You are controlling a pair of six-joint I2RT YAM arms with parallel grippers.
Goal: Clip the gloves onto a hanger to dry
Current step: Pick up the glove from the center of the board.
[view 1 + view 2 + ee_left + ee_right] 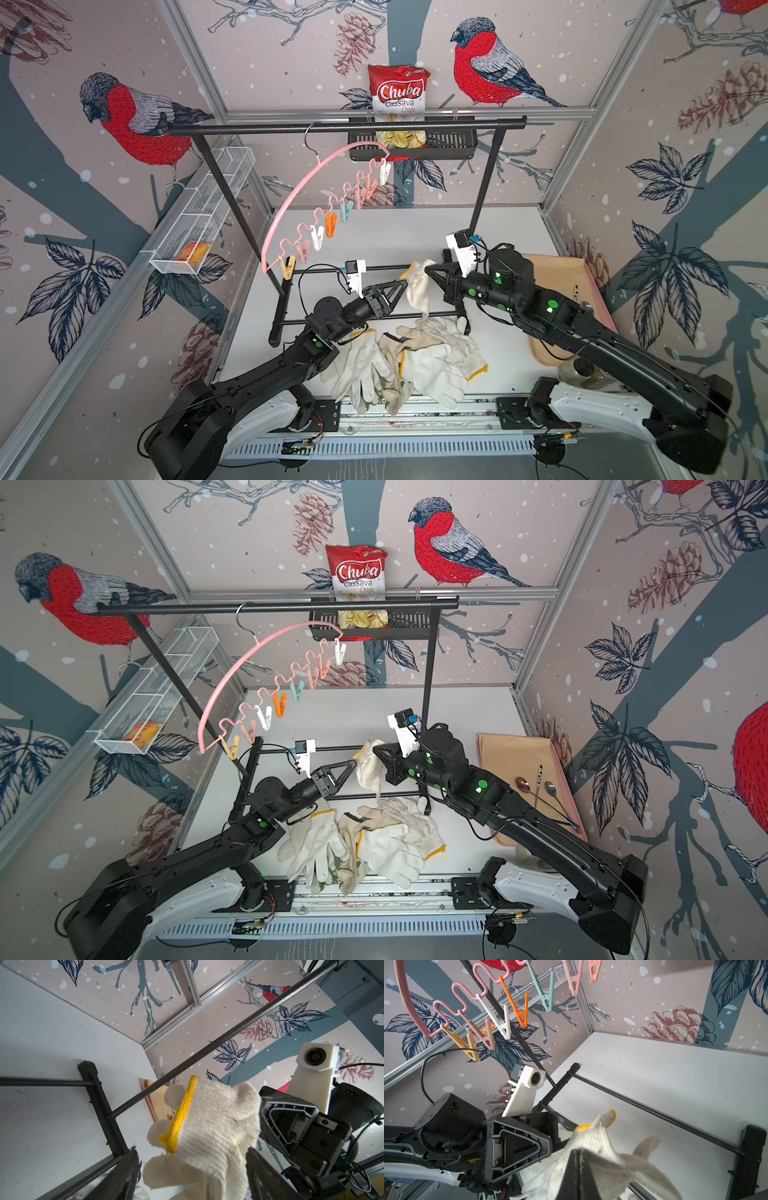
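My right gripper is shut on an off-white knit glove with a yellow-edged cuff, holding it in the air above the rack's base. The glove hangs between the wide-apart jaws of my left gripper, which is open and not closed on it. Several more gloves lie in a heap on the table near the front edge. The pink arched hanger hangs by its hook from the rack's top bar, its row of clothespins bare.
The black garment rack spans the table, with low base bars just under both grippers. A black basket with a chips bag hangs at the back. A white wire basket is on the left wall, and a tan board with spoons on the right.
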